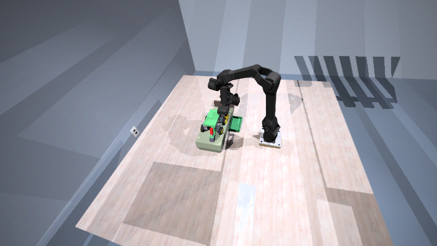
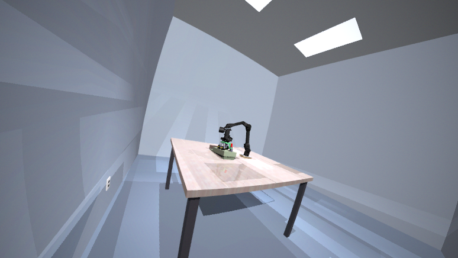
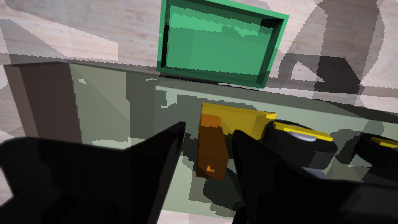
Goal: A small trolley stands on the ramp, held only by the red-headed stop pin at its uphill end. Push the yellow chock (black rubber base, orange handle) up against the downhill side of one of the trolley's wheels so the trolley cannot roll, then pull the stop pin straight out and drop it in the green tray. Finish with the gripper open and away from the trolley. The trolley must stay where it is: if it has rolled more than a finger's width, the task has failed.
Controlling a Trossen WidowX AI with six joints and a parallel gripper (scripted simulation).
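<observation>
The green trolley [image 1: 212,117] stands on the pale green ramp [image 1: 209,145] [image 2: 228,154] [image 3: 102,95]. The red-headed stop pin [image 1: 211,131] [image 2: 231,145] is upright in its block at the trolley's uphill end. The yellow chock [image 1: 226,118] [image 3: 235,118] lies on the ramp at the downhill side of a wheel [image 3: 300,145]; its end appears to meet the tyre. My gripper [image 1: 224,114] [image 3: 209,131] is partly open, pointing down, with the orange handle [image 3: 212,155] between its fingers and gaps beside it. The fingers hide part of the chock's base. The green tray [image 1: 236,123] [image 3: 215,79] is empty.
A brown end block [image 1: 217,103] [image 3: 50,100] stands across the ramp's downhill end. The tray sits close along the ramp's side, between the ramp and the arm's base plate [image 1: 270,145]. Another trolley wheel [image 3: 381,150] is farther uphill.
</observation>
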